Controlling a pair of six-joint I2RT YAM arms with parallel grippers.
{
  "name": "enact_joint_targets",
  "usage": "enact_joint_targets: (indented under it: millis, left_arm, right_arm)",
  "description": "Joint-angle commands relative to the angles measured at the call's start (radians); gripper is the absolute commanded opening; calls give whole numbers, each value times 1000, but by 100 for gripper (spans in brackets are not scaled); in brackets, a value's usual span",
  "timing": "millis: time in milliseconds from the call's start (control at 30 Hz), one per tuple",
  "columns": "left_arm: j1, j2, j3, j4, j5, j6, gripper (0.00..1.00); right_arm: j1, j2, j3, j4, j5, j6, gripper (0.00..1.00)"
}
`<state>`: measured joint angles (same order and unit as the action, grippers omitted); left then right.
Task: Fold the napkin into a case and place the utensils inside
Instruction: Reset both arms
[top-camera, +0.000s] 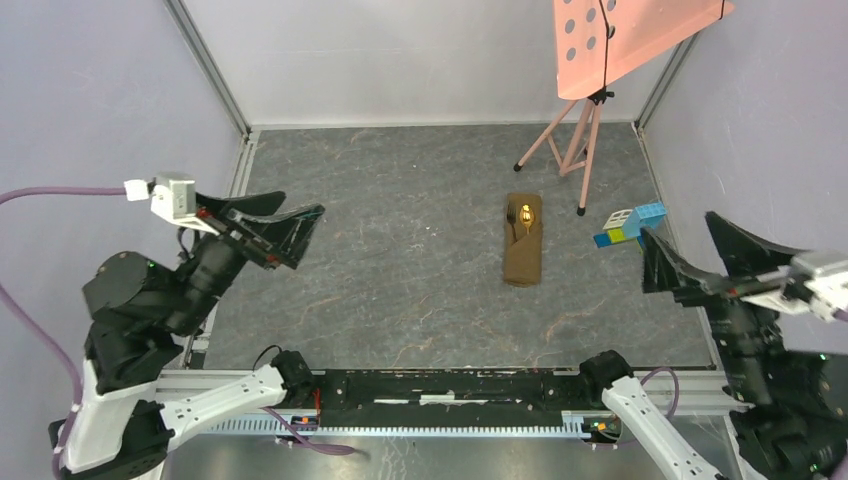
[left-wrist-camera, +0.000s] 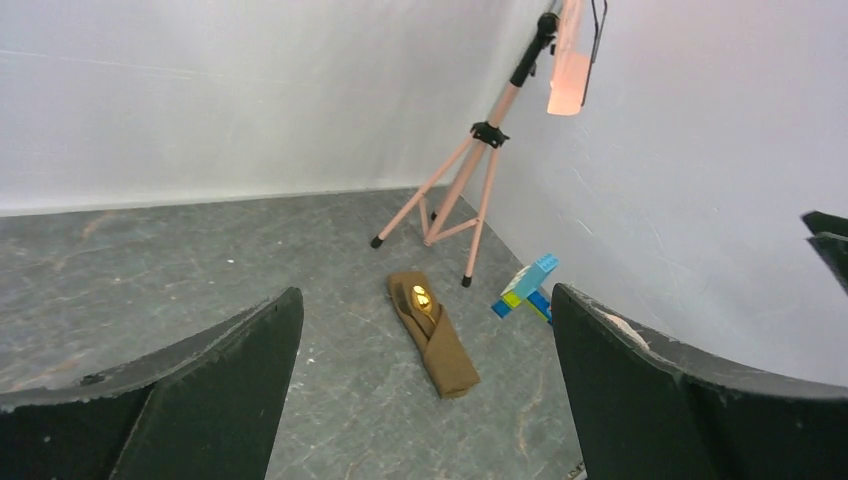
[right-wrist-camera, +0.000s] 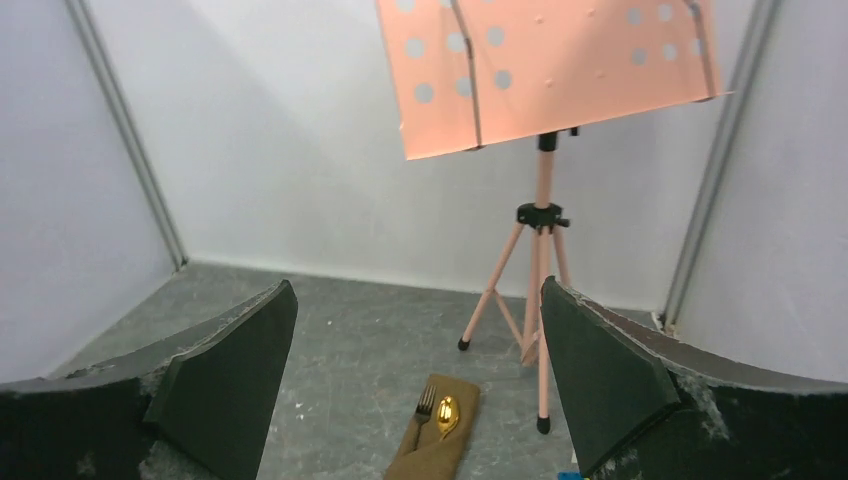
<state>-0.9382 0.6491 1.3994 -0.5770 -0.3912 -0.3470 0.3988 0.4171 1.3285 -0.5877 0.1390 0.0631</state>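
The napkin, folded into a narrow brown case (top-camera: 523, 258), lies on the grey table right of centre. A gold spoon (top-camera: 525, 213) and a black fork (right-wrist-camera: 425, 403) stick out of its far open end, side by side. In the wrist views the case (left-wrist-camera: 447, 352) (right-wrist-camera: 432, 456) lies flat with the spoon (left-wrist-camera: 422, 297) (right-wrist-camera: 447, 413) shining at its mouth. My left gripper (top-camera: 300, 222) hangs open and empty at the left table edge, far from the case. At the right edge my right gripper (top-camera: 676, 226) is also open and holds nothing.
A pink tripod stand (top-camera: 575, 140) with a perforated pink board (top-camera: 620, 40) stands behind the case, one foot close to its far right. Coloured toy blocks (top-camera: 628, 225) sit right of the case near my right gripper. White walls enclose the table.
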Motion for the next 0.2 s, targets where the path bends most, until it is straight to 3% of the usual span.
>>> enact_joint_targets:
  millis: [0, 167]
  left_arm:
    - [1, -22, 65, -153, -42, 101, 100]
    - [1, -30, 108, -182, -41, 97, 100]
  right_arm:
    - [-1, -41, 14, -68, 107, 40, 98]
    - [-3, -65, 12, -66, 116, 49, 98]
